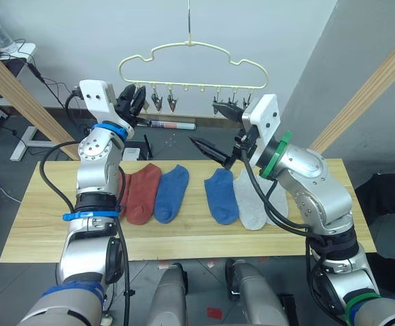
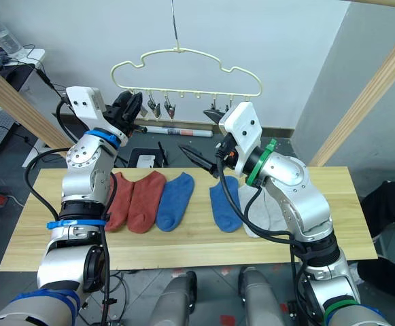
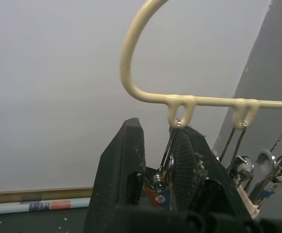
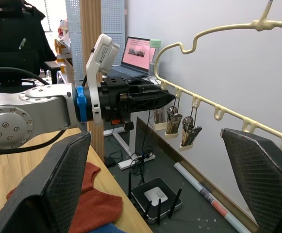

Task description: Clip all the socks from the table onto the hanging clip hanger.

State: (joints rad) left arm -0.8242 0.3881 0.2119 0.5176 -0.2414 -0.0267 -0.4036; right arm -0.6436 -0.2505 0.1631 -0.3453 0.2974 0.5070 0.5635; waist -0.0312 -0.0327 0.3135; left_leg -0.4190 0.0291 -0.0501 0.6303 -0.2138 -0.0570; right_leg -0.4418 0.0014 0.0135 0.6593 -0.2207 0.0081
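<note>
Knit socks point(image 1: 173, 193) flat on grainy plank table point(image 1: 41, 224), left gripper point(image 3: 156, 160) pinching wire clip point(image 3: 166, 162) (cloud-shaped hanger point(image 1: 190, 54)), right gripper point(image 1: 214, 129) wide.

The right hand point(image 4: 155, 184) is seen spread wide; beyond it the left hand point(image 4: 148, 99) is closed at a clip on the clip hanger point(image 4: 213, 104), above a rust-red sock point(image 4: 94, 204) on the surface point(image 4: 14, 165)

Open gap between clip hanger point(image 1: 192, 62) and socks point(image 1: 197, 195)
</note>
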